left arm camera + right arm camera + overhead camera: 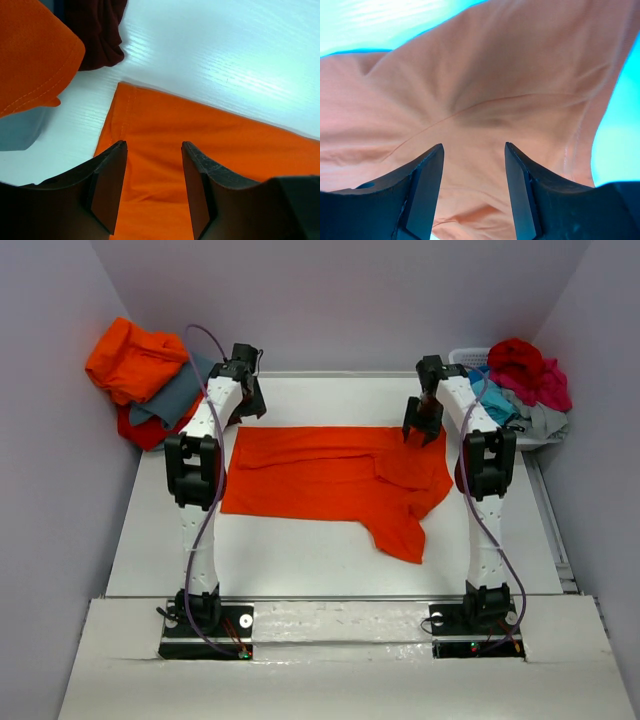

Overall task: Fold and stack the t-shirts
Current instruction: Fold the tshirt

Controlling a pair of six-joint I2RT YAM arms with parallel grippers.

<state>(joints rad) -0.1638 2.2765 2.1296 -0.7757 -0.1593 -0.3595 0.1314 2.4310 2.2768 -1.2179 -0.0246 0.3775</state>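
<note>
**Limp cloth: take it at the far edge**

The orange t-shirt [330, 475] lies spread on the white table [300, 560] between your arms. It looks light, soft and floppy, so expect sag and drag. Your left gripper [154, 146] and right gripper [472, 147] hover spread wide above its far corners, pinching nothing. Grip hems and seams there.
</note>
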